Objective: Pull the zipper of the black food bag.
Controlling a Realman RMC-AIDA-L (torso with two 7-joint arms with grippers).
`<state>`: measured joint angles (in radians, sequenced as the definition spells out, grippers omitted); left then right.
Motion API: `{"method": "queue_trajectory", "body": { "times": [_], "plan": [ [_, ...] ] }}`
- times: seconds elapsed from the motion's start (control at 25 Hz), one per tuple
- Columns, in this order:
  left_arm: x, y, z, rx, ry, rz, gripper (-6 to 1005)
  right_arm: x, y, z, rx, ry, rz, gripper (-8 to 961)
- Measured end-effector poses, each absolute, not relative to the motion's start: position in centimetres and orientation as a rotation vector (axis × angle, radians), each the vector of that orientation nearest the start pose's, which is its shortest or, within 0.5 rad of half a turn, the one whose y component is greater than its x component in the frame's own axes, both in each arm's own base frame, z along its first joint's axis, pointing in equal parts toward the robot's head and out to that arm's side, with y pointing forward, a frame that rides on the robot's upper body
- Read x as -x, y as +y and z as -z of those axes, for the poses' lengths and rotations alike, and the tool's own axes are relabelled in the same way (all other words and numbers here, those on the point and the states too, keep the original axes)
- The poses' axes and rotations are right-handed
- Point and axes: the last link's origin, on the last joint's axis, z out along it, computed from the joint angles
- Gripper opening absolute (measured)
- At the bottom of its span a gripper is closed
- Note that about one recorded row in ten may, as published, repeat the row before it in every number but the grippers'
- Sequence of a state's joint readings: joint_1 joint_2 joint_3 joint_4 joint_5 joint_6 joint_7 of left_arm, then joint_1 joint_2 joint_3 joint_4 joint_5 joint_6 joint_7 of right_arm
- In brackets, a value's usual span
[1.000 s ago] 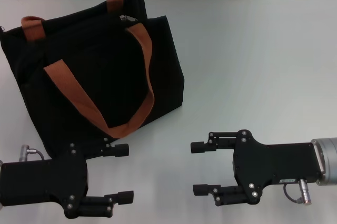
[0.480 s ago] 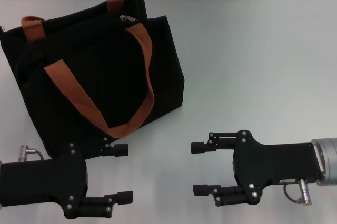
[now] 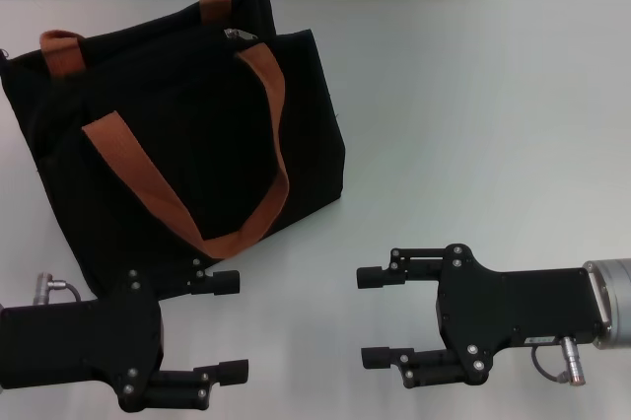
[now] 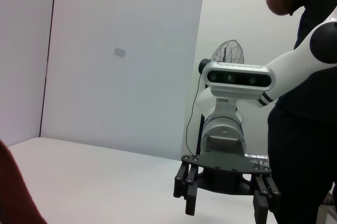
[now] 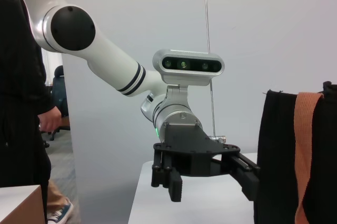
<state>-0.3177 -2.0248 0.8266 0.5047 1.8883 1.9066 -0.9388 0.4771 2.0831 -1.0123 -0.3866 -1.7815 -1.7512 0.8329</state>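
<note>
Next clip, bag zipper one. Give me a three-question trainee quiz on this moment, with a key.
1. True or false: the left hand is closed on the zipper.
2. Which hand is nearer the black food bag? A) left hand B) right hand C) both touch it
3. Fill in: the orange strap handle draped over the bag's front hangs in a loop toward the ____ edge of the bag.

Key
1. False. Both hands are open and hold nothing; the zipper sits at the bag's top rim, far from them.
2. A. The left hand sits just below the bag's lower edge; the right is out on the bare white table.
3. Lower.
</note>
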Motion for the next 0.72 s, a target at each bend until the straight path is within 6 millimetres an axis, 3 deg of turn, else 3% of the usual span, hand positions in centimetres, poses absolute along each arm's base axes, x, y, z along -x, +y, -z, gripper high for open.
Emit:
{"method": "queue_trajectory", "body": {
  "times": [0.72],
  "plan": [
    [29.33,21.93,0.38,2.901,-0.278,1.009,815,-24.72,25.06,5.68,2.972,0.063,-1.031,695]
  ]
}}
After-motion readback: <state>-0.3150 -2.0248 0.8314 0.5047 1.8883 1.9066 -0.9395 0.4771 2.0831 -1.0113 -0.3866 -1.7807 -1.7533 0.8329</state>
